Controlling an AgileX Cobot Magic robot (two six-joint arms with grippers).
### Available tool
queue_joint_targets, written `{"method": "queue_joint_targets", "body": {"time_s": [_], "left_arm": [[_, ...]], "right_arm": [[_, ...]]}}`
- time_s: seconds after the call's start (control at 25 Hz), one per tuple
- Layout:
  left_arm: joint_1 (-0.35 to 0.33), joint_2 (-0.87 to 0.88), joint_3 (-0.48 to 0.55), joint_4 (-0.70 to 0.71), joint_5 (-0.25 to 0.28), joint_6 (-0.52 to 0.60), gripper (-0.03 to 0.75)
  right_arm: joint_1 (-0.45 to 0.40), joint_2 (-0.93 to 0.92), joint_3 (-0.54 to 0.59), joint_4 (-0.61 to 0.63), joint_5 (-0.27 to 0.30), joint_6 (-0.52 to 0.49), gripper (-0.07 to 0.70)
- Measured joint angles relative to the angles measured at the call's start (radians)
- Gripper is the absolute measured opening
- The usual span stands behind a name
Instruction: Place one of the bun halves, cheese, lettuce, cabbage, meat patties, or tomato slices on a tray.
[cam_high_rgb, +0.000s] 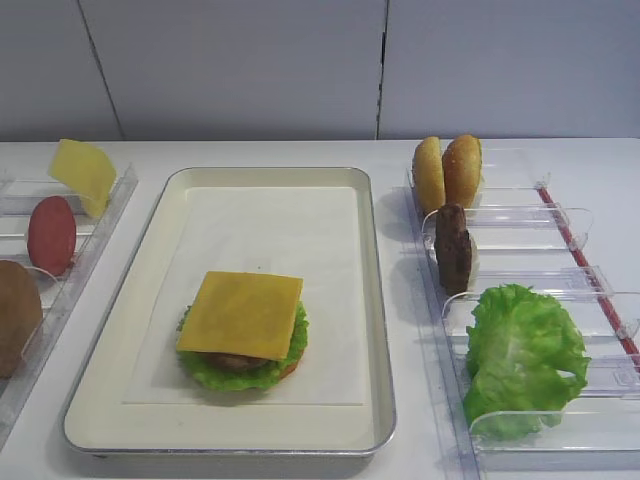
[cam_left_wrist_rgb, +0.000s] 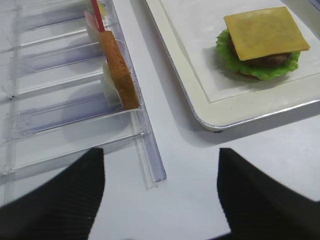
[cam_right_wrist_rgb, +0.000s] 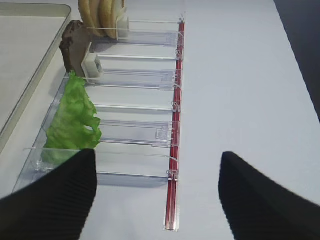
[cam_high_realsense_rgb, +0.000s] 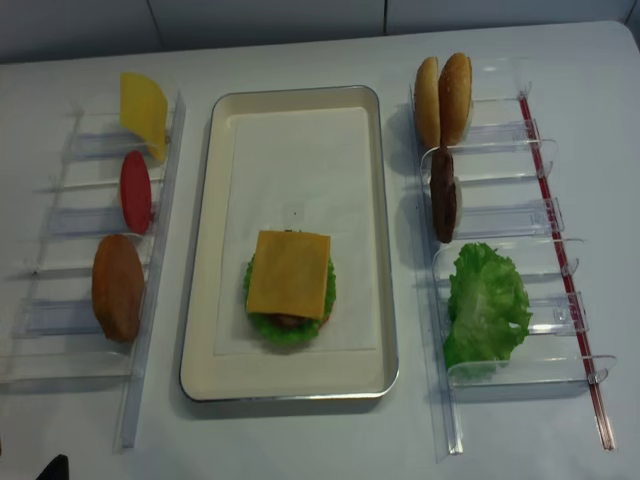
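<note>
Exterior high view, left rack: a pale yellow slice (cam_high_rgb: 83, 172), a tomato slice (cam_high_rgb: 51, 235) and a bun half (cam_high_rgb: 18, 316) are stood on edge in the left clear rack (cam_high_rgb: 105, 228).
Tray: the tray (cam_high_rgb: 375, 300) is set at the middle; near its front a stack is built of bun, lettuce (cam_high_rgb: 212, 372) and a meat patty, with the cheese (cam_high_rgb: 241, 313) laid flat on top.
Right rack: two bun halves (cam_high_rgb: 447, 172), a spare patty (cam_high_rgb: 453, 248) and a loose lettuce leaf (cam_high_rgb: 521, 357) are kept in the right clear rack (cam_high_rgb: 560, 283).
Step in hand: the cheese appears placed already; nothing is being carried.
Next move: judged likely, another piece is to be fetched from a rack, which calls for a reach and a grip on an upright edge.
Left claw: the left gripper (cam_left_wrist_rgb: 161, 192) is seen partly open, empty, over bare table between rack and tray.
Right claw: the right gripper (cam_right_wrist_rgb: 157, 192) is likewise parted, empty, touching nothing, near the lettuce end of its rack.
</note>
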Motion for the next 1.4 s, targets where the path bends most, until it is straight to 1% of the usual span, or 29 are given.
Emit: {"method": "queue_joint_targets", "body": {"time_s": [0.12,0.2,0.32,0.44,0.56,0.72,1.4], "left_arm": [[0.005,0.000,0.000,0.000,0.000,0.000,0.450],[0.030,0.000,0.000,0.000,-0.001,0.000,0.450],[0.095,0.000,0.000,0.000,-0.001,0.000,0.450],[0.176,0.000,0.000,0.000,-0.001,0.000,0.450],[0.226,0.000,0.000,0.000,-0.001,0.000,0.450],[0.238,0.000,0.000,0.000,-0.001,0.000,0.450],[0.238,0.000,0.000,0.000,-0.001,0.000,0.450]], "right_arm": [[0.000,0.000,0.000,0.000,0.000,0.000,0.545],[0.000,0.000,0.000,0.000,0.000,0.000,0.545],[0.000,0.000,0.000,0.000,0.000,0.000,0.545],[0.000,0.000,0.000,0.000,0.000,0.000,0.545],[0.000,0.000,0.000,0.000,0.000,0.000,0.545],[0.000,0.000,0.000,0.000,0.000,0.000,0.545],[0.000,0.000,0.000,0.000,0.000,0.000,0.545]]}}
